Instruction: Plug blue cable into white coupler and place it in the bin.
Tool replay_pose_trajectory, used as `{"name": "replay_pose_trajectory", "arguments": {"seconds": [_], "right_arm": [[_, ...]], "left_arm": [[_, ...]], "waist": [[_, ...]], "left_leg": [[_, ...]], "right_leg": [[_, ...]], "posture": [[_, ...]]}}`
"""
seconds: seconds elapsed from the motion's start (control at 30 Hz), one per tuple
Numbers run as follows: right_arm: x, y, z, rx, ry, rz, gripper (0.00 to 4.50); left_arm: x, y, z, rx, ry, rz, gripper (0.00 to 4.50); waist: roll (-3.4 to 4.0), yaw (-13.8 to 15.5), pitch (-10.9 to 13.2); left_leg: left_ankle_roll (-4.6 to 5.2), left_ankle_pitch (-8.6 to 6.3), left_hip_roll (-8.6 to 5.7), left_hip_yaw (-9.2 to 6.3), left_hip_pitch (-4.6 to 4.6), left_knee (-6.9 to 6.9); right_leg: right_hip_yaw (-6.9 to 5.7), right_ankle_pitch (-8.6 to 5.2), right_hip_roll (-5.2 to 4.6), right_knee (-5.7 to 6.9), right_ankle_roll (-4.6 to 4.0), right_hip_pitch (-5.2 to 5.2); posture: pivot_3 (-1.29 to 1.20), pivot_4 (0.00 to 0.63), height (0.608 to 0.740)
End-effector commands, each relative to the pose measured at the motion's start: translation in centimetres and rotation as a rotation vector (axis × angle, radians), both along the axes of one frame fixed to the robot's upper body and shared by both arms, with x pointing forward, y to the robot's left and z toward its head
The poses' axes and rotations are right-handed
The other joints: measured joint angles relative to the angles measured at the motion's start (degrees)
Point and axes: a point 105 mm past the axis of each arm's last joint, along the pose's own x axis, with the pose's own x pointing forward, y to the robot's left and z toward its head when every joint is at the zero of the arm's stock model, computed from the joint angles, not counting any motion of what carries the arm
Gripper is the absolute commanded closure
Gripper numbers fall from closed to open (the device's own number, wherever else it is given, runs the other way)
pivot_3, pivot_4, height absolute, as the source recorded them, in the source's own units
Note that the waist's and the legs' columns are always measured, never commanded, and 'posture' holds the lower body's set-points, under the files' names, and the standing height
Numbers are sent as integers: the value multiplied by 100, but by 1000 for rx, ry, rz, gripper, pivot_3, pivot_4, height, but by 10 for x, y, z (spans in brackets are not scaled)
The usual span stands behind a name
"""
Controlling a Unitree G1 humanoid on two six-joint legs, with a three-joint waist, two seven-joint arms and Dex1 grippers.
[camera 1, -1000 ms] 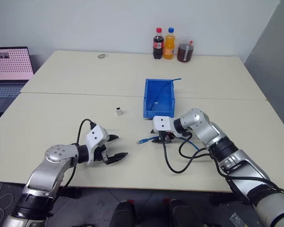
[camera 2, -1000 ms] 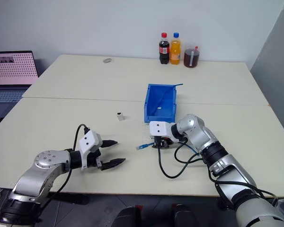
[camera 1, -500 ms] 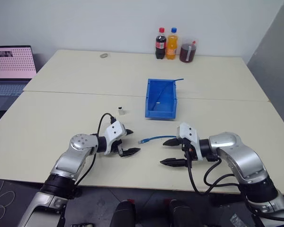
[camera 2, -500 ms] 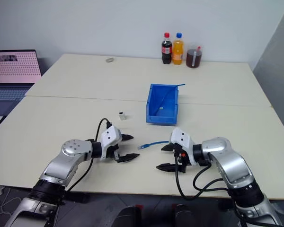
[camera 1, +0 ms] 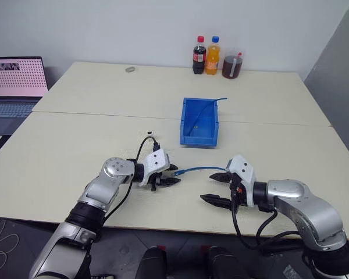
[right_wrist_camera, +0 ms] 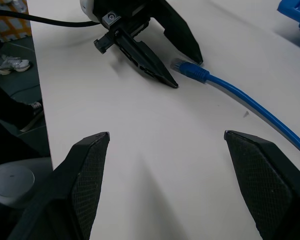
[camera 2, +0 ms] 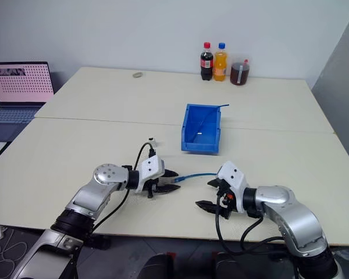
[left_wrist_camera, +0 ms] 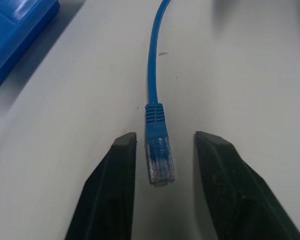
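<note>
The blue cable [camera 1: 200, 170] lies on the table in front of the bin [camera 1: 187, 118], its clear plug [left_wrist_camera: 159, 160] pointing toward my left arm. My left gripper [camera 1: 170, 175] straddles that plug, fingers [left_wrist_camera: 112, 180] narrowly open with a small gap on each side, touching nothing. My right gripper [camera 1: 214, 187] stands wide open close to the cable's other visible stretch, holding nothing. The white coupler [camera 2: 153, 139] sits upright on the table beyond the left arm, to the left of the bin.
A thin darker blue cable [camera 1: 216, 99] sticks out of the bin's far corner. Two bottles [camera 1: 206, 54] and a jar [camera 1: 230, 64] stand at the table's far edge, a laptop [camera 1: 16, 81] at the far left. A small grey object [camera 1: 130, 69] lies far back.
My left gripper moved right to the plug and narrowed its fingers around it. My right gripper let go of the cable, drew back toward me and opened wide.
</note>
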Motion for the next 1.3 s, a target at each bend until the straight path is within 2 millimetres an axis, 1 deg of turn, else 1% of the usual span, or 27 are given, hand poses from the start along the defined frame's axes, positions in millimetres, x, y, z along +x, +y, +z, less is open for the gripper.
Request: {"name": "replay_pose_trajectory", "arguments": {"seconds": [0.03, 0.07, 0.1, 0.13, 0.17, 0.27, 0.33, 0.47, 0.57, 0.7, 0.77, 0.83, 1.0, 1.17, 1.3], "right_arm": [[-4, -1, 11, 4, -79, 19, 589], [-5, -1, 10, -1, -84, 22, 589], [-6, -2, 9, -6, -85, 26, 589], [-8, -3, 8, -7, -84, 30, 589], [-9, -3, 6, -5, -79, 34, 589], [-13, -4, 5, 2, -77, 43, 589], [-13, -5, 7, 10, -106, 24, 589], [-14, -4, 14, 67, -183, -20, 589], [-17, -2, 18, 123, -225, -45, 589], [-25, 3, 20, 262, -115, -63, 589], [-25, 4, 23, 343, -61, -94, 589], [-23, 3, 25, 388, -46, -132, 589], [-21, 4, 30, 462, -18, -157, 589], [-9, 7, 44, 544, -11, -149, 589], [0, 10, 47, 591, 14, -132, 589]], "left_arm": [[2, 26, -30, 136, 65, 96, 3529], [3, 27, -30, 142, 63, 104, 3780], [4, 28, -31, 145, 59, 114, 3929], [5, 28, -30, 143, 55, 117, 4201], [5, 28, -30, 139, 52, 119, 4272], [6, 27, -25, 116, 41, 115, 4272], [7, 25, -17, 78, 29, 105, 4272], [10, 16, 9, -59, 38, 100, 4272], [6, 6, 29, -167, 75, 51, 4272], [-3, -7, 53, -322, 182, -1, 4272], [-10, -11, 61, -374, 241, -29, 4272], [-15, -16, 71, -428, 290, -51, 4272], [-25, -21, 83, -475, 372, -92, 4272], [-29, -25, 92, -514, 419, -116, 4272], [-32, -28, 94, -521, 442, -126, 4272]], "waist": [[0, -3, 0], [0, -4, -1], [-2, -5, -3], [-4, -8, -7], [-4, -11, -9], [-3, -15, -12], [-3, -17, -12], [-4, -31, -10], [-5, -42, -9], [-8, -39, -4], [-10, -38, -3], [-12, -42, -1], [-14, -56, 2], [-14, -69, 4], [-16, -100, 6]], "left_leg": [[0, 0, 0, 0, 9, -1], [0, 0, 1, 1, 17, -2], [0, 0, 1, 2, 21, -2], [0, 0, 2, 2, 25, -2], [0, 0, 2, 2, 28, -3], [0, 0, 3, 1, 30, -3], [0, 0, 5, 1, 30, -4], [0, 0, 8, 0, 26, -5], [0, 0, 9, 0, 11, -6], [0, 0, 9, -4, -25, -4], [0, 0, 9, -6, -29, -4], [0, 0, 10, -8, -29, -4], [0, 0, 9, -10, -28, -5], [0, 0, 9, -12, -28, -5], [0, -1, 9, -13, -28, -6]], "right_leg": [[1, 0, 1, 0, 0, 5], [2, 0, 1, 0, 0, 10], [4, -1, 1, 0, 0, 13], [4, -1, 1, 0, 0, 15], [4, -1, 2, 0, -1, 17], [4, -1, 2, 0, -1, 18], [4, -1, 4, 0, -1, 18], [5, -2, 8, 1, -2, 14], [6, -2, 11, 1, -3, 0], [0, -3, 13, -2, -4, -22], [-1, -4, 12, -6, -4, -22], [-3, -4, 12, -7, -4, -22], [-4, -5, 12, -8, -5, -22], [-5, -5, 12, -7, -6, -22], [-6, -6, 12, -8, -7, -22]], "posture": [[0, 150, 740], [0, 150, 740], [0, 150, 740], [0, 150, 740], [0, 150, 740], [0, 150, 740], [0, 150, 740], [0, 150, 740], [0, 150, 740], [0, 150, 740], [0, 150, 740], [0, 150, 740], [0, 150, 740], [0, 150, 740], [0, 150, 740]]}}
